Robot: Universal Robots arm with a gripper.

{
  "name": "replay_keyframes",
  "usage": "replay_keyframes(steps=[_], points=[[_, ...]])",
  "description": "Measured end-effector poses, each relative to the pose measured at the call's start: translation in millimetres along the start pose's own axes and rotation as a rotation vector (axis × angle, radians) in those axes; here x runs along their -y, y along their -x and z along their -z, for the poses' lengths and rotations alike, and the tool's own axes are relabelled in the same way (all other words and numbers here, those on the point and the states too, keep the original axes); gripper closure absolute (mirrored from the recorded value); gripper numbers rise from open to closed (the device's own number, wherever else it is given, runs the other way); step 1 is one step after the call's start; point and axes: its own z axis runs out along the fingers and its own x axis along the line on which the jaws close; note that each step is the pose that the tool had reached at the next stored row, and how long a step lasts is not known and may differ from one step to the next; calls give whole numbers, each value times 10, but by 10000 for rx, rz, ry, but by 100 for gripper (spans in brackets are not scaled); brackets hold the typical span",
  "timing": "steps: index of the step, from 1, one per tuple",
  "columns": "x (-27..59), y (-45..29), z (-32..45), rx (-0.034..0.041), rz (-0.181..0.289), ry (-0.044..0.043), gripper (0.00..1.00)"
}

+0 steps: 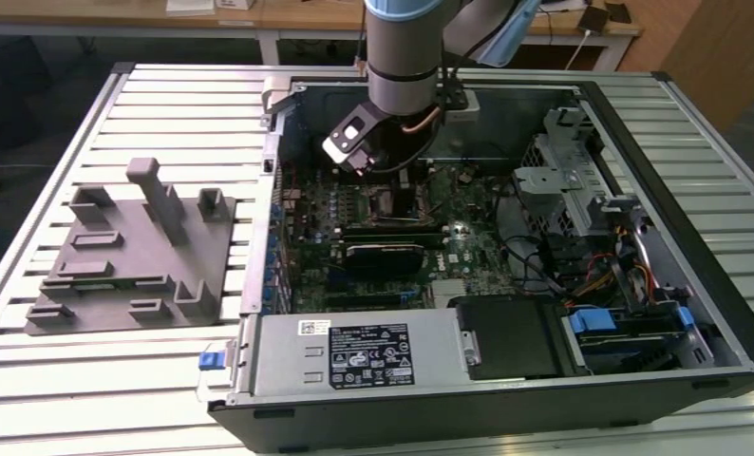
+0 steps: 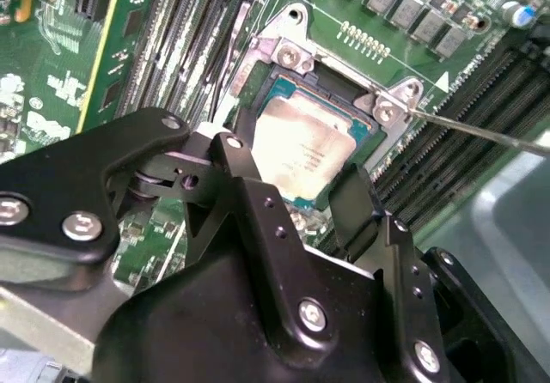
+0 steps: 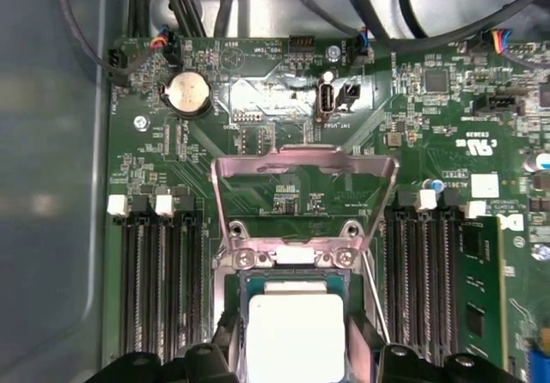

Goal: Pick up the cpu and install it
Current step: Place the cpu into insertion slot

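Your gripper (image 2: 295,161) looks open above the cpu (image 2: 305,142) at the socket (image 2: 290,55) (load plate (image 3: 301,155) raised); keep it level, edges square, never forced.

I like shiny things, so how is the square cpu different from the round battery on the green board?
The cpu is square; the battery is round. The cpu is pale and dull; the battery gleams silver. The cpu sits inside the metal socket; the battery sits apart, beyond the raised frame. Both are flat and lie on the green board.
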Motion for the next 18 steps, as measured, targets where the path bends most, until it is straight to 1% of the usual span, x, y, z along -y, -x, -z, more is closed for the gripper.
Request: replay_keyframes(steps=[2,4,12,14,15,17,18], points=[[-3,0,56,-2,0,0,39],[-6,1,96,0,0,-1,39],[-6,1,99,-1,1,0,40],[-6,1,99,-1,1,0,53],[-6,1,99,-2,1,0,53],[-6,1,99,-2,0,0,64],[-6,1,99,-2,0,0,64]])
